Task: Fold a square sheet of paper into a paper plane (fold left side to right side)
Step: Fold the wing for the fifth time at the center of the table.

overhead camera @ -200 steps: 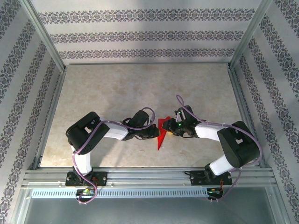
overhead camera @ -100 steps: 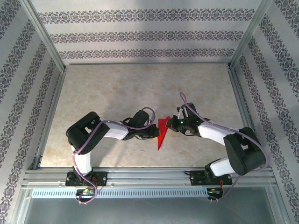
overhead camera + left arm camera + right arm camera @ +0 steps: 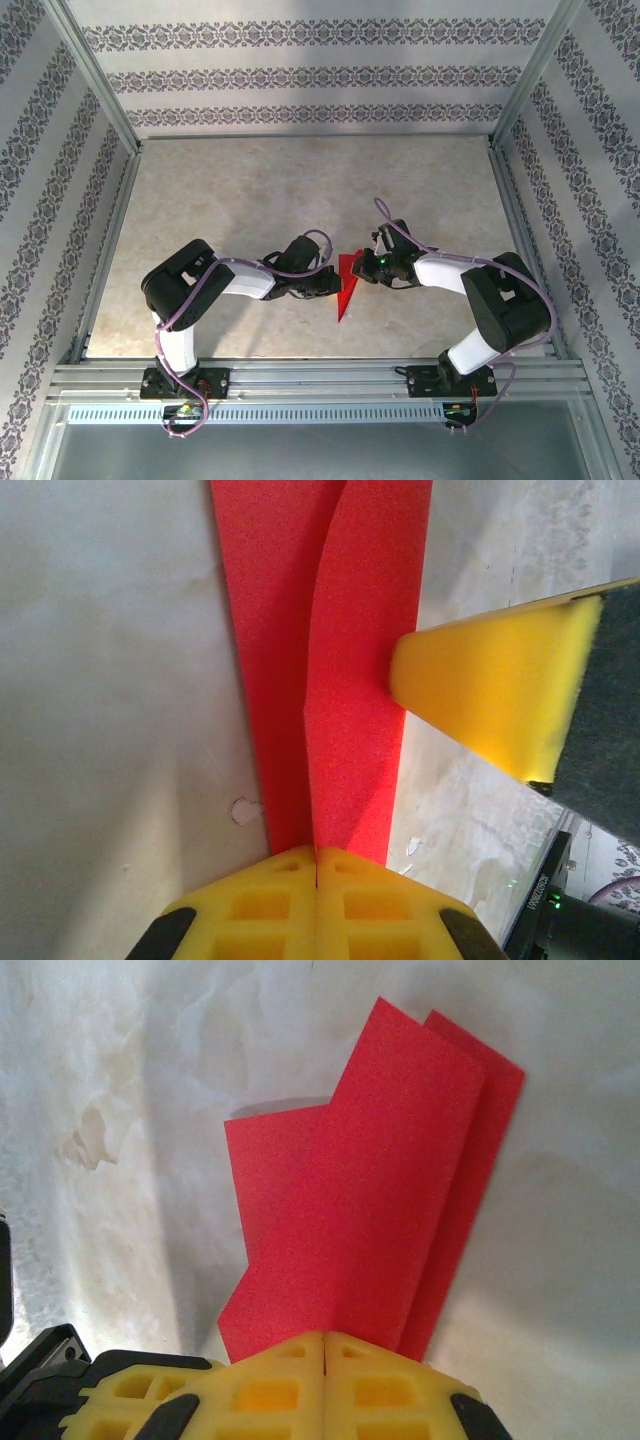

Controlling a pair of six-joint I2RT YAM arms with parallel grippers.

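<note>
Paper plane [image 3: 346, 290], bright red and folded to a slim dart, lies just below the middle of the top view on the pale tabletop [image 3: 250, 190], with its point toward the lower edge. Left tool [image 3: 337, 285] is clamped on its left side. Right tool [image 3: 363, 268] is clamped on its upper right part. Both wrist views show yellow pads [image 3: 270, 905] pressed together with red paper between them.

Both arms are bent at the elbow and reach in low toward the paper plane [image 3: 346, 290] from opposite sides. The left gripper [image 3: 334, 285] is closed on its left edge. The right gripper [image 3: 364, 269] is closed on its right edge, nearer the wide end.
</note>
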